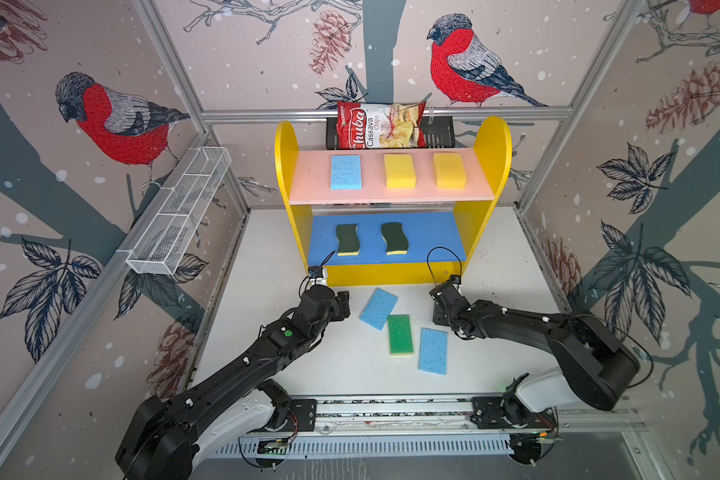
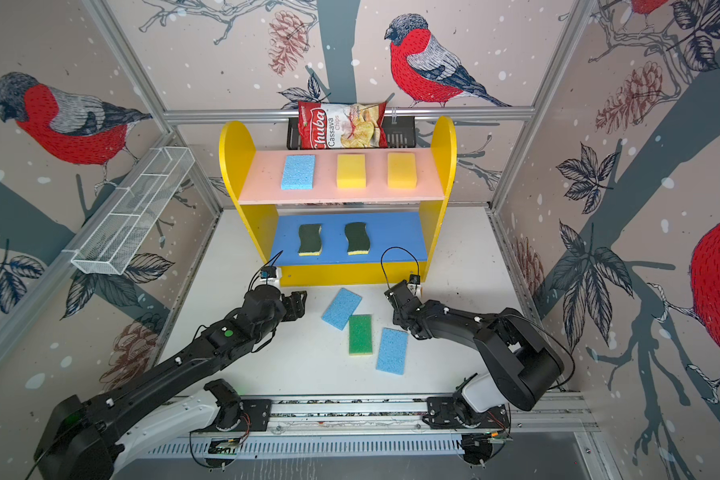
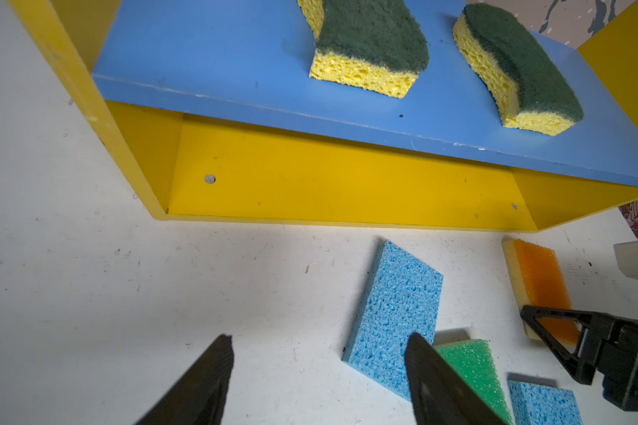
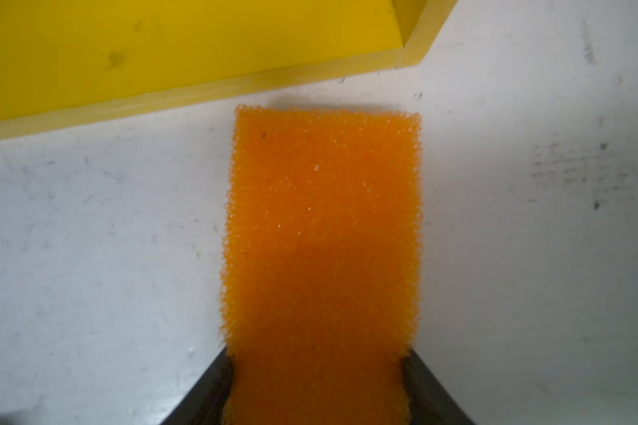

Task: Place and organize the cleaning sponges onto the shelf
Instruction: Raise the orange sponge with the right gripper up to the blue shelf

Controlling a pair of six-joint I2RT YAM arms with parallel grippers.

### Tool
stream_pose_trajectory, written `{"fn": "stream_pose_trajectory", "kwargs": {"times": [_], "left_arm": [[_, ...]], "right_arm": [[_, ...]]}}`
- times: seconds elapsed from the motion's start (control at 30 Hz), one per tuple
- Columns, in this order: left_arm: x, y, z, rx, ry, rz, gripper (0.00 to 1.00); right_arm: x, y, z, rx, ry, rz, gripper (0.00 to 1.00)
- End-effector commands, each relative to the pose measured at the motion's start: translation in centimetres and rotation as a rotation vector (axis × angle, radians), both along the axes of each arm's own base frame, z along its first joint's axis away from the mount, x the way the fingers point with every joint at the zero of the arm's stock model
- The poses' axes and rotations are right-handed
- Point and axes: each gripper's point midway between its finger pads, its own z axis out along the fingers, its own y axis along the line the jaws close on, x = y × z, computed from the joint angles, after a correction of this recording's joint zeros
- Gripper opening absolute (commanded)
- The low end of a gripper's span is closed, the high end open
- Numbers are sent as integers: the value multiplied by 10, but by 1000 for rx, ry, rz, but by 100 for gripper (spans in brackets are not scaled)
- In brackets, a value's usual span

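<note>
The yellow shelf [image 1: 491, 149] holds a light blue sponge [image 1: 346, 171] and two yellow sponges [image 1: 399, 171] on its pink board, and two dark-green wavy sponges [image 1: 347, 240] on its blue board. On the table in front lie a blue sponge [image 1: 378, 308], a bright green sponge [image 1: 400, 334] and another blue sponge [image 1: 433, 350]. My right gripper [image 4: 317, 358] points down, its fingers pressed against both long sides of the orange sponge [image 4: 323, 228], which lies flat by the shelf base. The left gripper [image 3: 321, 336] hovers open and empty beside the nearer blue sponge [image 3: 395, 316].
A red-and-white chips bag [image 1: 381, 124] stands in a black rack [image 1: 437, 133] behind the shelf. A white wire mesh basket [image 1: 179, 212] hangs on the left wall. The shelf's yellow base [image 3: 347, 176] is bare.
</note>
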Motion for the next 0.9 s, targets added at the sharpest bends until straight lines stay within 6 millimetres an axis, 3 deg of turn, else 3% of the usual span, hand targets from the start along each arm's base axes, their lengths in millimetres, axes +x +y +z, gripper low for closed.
{"fn": "stream_pose_trajectory", "kwargs": {"times": [0.0, 0.23, 0.57, 0.87], "left_arm": [[1, 4, 5, 20, -13, 11, 74], [0, 7, 12, 16, -38, 16, 74], [-1, 10, 21, 7, -68, 23, 74], [-2, 12, 24, 1, -86, 28, 74]], "right_arm": [[-10, -4, 4, -28, 31, 44, 59], [-2, 0, 40, -20, -60, 82, 59], [9, 17, 111, 66, -234, 147, 59], [19, 25, 133, 49, -283, 158, 59]]}}
